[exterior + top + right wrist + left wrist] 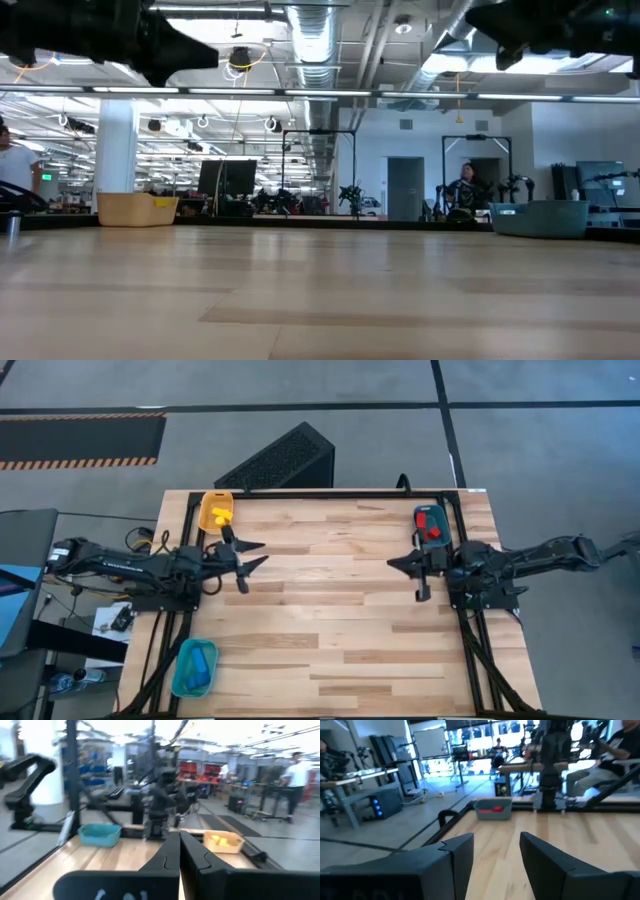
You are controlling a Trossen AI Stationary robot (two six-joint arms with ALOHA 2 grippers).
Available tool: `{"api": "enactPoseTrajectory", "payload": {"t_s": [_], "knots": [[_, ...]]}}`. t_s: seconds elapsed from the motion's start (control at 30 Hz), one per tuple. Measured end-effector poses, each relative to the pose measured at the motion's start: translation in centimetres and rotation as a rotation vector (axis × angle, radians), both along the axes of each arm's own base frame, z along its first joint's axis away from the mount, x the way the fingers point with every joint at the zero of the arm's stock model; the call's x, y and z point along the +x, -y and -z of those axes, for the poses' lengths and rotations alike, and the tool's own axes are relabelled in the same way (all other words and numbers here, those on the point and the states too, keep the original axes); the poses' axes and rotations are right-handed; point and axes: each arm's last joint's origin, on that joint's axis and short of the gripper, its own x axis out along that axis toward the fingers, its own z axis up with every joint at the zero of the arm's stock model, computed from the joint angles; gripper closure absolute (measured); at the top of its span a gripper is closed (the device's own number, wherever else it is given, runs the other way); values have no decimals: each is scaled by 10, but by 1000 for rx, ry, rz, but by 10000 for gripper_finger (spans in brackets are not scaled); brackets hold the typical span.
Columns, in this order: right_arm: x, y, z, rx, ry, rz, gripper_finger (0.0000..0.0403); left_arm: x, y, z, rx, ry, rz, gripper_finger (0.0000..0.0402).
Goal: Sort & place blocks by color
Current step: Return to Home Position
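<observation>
sorting's done i reckon: yellow blocks (220,515), red blocks (432,524), blue blocks (200,662) all binned at table (340,610) edges. left gripper (258,553) fingers apart, right gripper (395,562) together, both empty.

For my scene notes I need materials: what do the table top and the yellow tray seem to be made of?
Table top: apparently wood, made of pale joined planks with visible grain and seams, and a low-sheen finish. Yellow tray: probably plastic, judging by its even colour, smooth walls and rounded corners, though the look alone does not settle it.
</observation>
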Motion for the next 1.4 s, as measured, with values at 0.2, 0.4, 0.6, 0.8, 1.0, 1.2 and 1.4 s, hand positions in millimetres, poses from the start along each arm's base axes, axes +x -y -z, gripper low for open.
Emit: {"api": "enactPoseTrajectory", "payload": {"t_s": [0.2, 0.4, 0.6, 0.8, 1.0, 1.2, 1.4], "knots": [[-20, 7, -10, 28, 60, 102, 383, -8, -6, -1, -1, 32, -35, 251], [-42, 11, -1, 51, -27, 124, 380, -17, -4, 3, -53, 40, 66, 251], [-49, 13, 19, 95, -62, 143, 392, -26, -5, 20, -88, 58, 44, 251], [-53, 13, 28, 149, -78, 164, 386, -32, -5, 24, -91, 41, 37, 251], [-60, 14, 36, 220, -136, 163, 379, -44, -6, 22, -103, 18, 7, 251], [-62, 14, 38, 177, -163, 171, 383, -56, -7, 24, -125, 18, 7, 251], [-62, 14, 38, 141, -167, 175, 379, -61, -7, 33, -148, 27, 5, 251]]}}
